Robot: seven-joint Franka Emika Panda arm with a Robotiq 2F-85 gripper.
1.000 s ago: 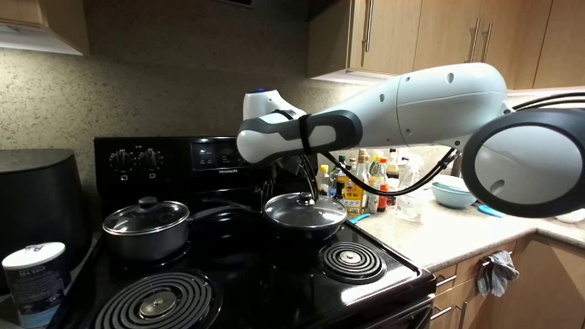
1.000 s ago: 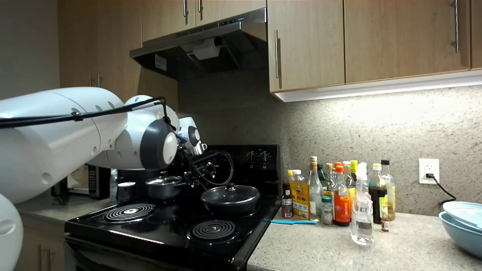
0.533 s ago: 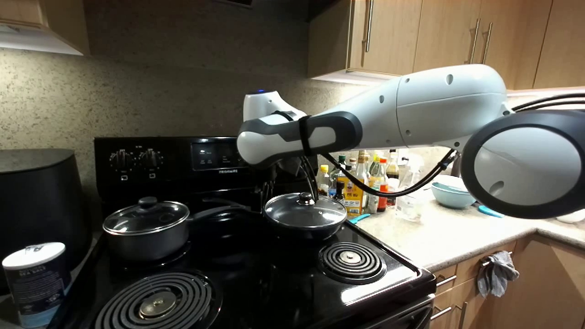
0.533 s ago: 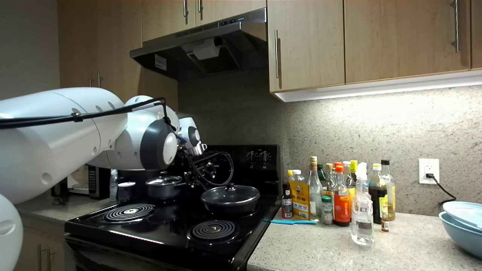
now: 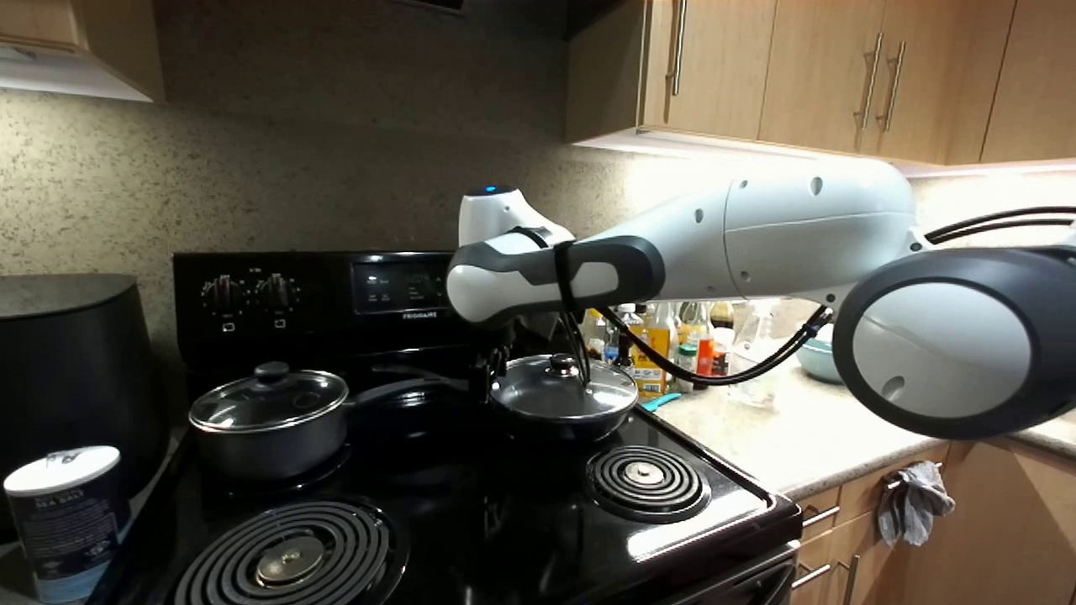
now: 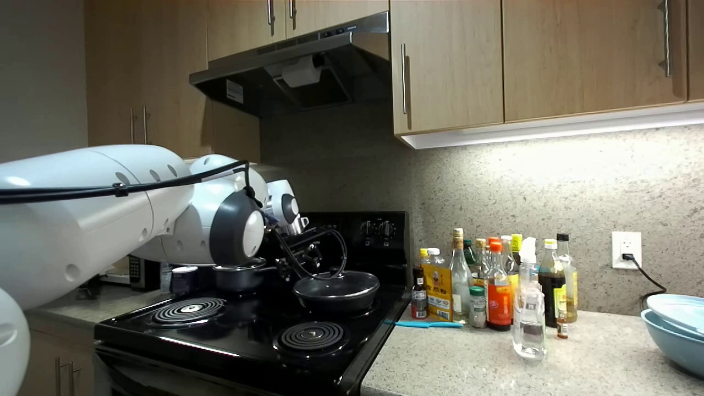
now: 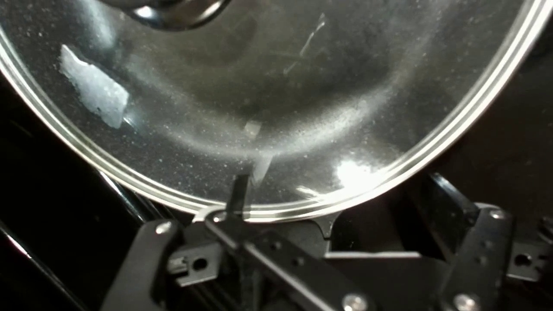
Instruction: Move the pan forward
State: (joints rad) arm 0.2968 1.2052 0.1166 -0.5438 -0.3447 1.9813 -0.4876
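A glossy black electric coil stove fills the lower centre of the frame in an exterior view, while a white-and-grey jointed robot arm extends over it from the right. Just below centre, a wide, shallow dark pan sits level beneath a domed, steel-rimmed glass lid. Its slim dark handle, partly hidden, sets the long axis, pointing left and slightly up, on the side of a deep, lidded grey metal pot. In the wrist view, the black metal two-fingered pincer stands spread along the bottom, the pan above it; one finger overlaps the lid, contact unclear, the other sits apart at right. A small, round black knob shows at upper left.
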